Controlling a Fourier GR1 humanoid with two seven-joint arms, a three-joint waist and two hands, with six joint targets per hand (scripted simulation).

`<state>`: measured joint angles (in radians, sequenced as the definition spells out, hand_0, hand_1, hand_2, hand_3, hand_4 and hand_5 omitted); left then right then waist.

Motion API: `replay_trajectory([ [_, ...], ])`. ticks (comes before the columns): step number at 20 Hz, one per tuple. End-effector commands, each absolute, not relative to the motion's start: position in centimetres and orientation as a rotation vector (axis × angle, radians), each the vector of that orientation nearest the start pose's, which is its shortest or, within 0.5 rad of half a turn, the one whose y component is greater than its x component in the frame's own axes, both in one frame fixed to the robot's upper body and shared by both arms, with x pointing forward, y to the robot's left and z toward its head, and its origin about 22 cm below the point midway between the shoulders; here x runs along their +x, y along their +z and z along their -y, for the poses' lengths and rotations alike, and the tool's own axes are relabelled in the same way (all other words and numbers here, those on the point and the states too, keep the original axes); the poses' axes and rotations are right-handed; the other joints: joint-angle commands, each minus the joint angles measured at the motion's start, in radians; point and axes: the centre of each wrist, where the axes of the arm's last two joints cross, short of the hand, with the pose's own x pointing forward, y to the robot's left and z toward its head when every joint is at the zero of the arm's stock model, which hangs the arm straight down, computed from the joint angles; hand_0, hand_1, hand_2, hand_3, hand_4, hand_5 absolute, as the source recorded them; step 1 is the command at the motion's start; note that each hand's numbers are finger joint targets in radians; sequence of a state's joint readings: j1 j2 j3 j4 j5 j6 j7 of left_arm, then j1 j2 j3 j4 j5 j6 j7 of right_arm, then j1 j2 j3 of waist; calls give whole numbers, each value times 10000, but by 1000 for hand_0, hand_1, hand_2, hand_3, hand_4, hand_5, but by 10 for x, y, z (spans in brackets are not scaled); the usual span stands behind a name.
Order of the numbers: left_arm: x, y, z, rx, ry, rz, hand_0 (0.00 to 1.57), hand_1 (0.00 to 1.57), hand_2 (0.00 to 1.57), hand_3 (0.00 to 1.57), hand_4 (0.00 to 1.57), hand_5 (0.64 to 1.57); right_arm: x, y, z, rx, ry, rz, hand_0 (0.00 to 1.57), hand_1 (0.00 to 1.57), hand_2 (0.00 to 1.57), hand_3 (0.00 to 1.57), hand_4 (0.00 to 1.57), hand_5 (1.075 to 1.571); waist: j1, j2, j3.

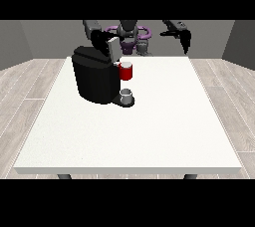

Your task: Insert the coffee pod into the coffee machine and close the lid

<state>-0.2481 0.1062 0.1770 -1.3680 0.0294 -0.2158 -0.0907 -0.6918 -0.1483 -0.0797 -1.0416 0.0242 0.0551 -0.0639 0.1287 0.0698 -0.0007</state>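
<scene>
My robot hand at the view's left (106,38) is raised behind the top of the black, rounded coffee machine (94,74), just left of its upright grey lid (113,47); I cannot tell how its fingers lie. My robot hand at the view's right (185,39) hangs well apart from the machine, fingers pointing down and holding nothing, probably parked to keep the approach free. Below and in front of the left-side hand, a red thing at the machine (126,71) sits at the brew head. A grey thing (127,96) rests on the machine's base, on the large white desk (149,131); I cannot confirm it is the pod.
</scene>
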Motion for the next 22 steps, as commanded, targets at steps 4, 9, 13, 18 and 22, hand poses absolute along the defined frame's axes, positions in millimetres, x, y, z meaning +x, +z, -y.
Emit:
replay_trajectory([
  [4, 314, 37, -280, -326, -1176, 16854, 0, 0, 0, 0, 141, 1571, 402, 98, 172, -11, 4251, 17521, 0, 0, 0, 0, 0, 1571, -39, 20, 6],
  [9, 302, 9, -279, -594, -1117, 16972, 0, 0, 0, 0, 156, 1571, 403, 110, 147, -291, 4962, 17817, 0, 0, 0, 0, 149, 1571, 152, 170, 3],
  [13, 311, 29, -281, -509, -1261, 16846, 0, 0, 0, 0, 167, 1571, 413, 124, 155, -354, 4887, 17730, 0, 0, 0, 0, 142, 1571, 177, -4, 6],
  [18, 304, 19, -271, -572, -1140, 17325, 0, 0, 0, 0, 121, 1571, 405, 104, 152, 373, 4835, 18507, 0, 0, 0, 0, 30, 1571, 10, 75, 7],
  [22, 295, 8, -262, -597, -949, 16493, 0, 0, 0, 0, 185, 1571, 379, 73, 124, 1860, 4697, 18082, 0, 0, 0, 0, 259, 1571, -243, -1132, 9],
])
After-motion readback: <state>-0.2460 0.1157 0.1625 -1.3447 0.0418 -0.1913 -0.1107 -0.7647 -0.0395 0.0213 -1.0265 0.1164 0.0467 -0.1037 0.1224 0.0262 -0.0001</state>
